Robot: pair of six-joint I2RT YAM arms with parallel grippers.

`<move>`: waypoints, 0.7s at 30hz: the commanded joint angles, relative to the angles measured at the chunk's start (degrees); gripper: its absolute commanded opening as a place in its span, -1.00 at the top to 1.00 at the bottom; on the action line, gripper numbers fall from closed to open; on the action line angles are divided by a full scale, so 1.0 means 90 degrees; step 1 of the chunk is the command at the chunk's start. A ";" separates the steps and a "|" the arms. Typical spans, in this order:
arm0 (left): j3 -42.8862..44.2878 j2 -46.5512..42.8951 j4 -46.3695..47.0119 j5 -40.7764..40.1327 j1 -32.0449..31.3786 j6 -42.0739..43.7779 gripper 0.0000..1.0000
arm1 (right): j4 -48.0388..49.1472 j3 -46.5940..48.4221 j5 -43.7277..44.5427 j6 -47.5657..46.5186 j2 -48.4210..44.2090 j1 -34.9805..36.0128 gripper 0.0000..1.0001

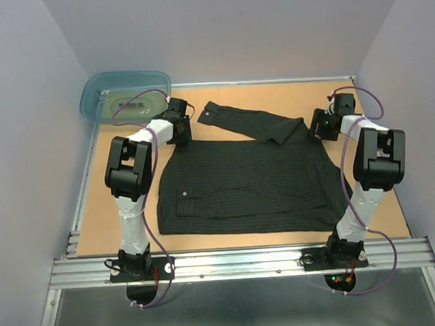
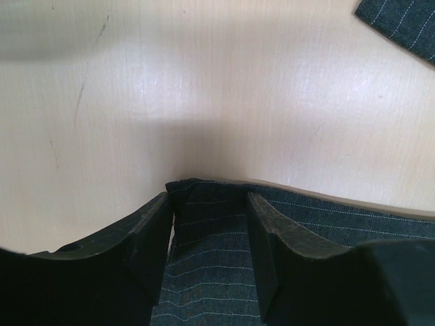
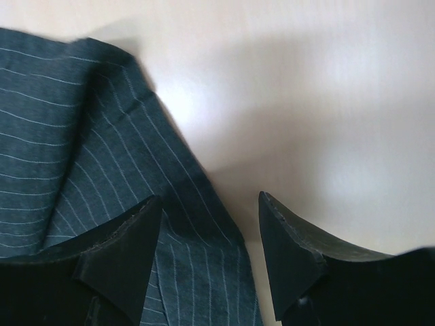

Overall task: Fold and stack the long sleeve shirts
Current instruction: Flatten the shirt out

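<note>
Tan wooden surface (image 1: pixel 111 212), pale grey walls (image 1: pixel 232 31), black pinstriped button-up shirt (image 1: pixel 255 183) spread across the middle. Wrist views show left jaws open astride a corner, right jaws open over an edge, both empty.

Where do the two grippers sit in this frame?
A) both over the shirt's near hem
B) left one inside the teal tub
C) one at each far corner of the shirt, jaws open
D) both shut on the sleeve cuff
C: the left gripper straddles the far-left corner of the shirt and the right gripper its far-right edge, both with jaws apart.
</note>
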 commanded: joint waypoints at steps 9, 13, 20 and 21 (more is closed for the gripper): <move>0.0088 0.0215 -0.0393 -0.0047 0.0006 0.0034 0.00 | -0.0381 0.0437 0.0516 -0.0375 0.0672 0.0486 -0.29; 0.0108 0.0225 -0.0432 -0.0125 0.0006 0.0044 0.17 | -0.0499 0.0457 0.1163 -0.0336 0.0789 0.0545 -0.19; 0.0108 0.0274 -0.0462 -0.0213 0.0006 0.0063 0.40 | -0.0586 0.0535 0.1418 -0.0541 0.0994 0.0623 0.56; 0.0098 0.0284 -0.0462 -0.0213 -0.0004 0.0073 0.40 | -0.0587 0.0545 0.1379 -0.0541 0.1004 0.0642 0.61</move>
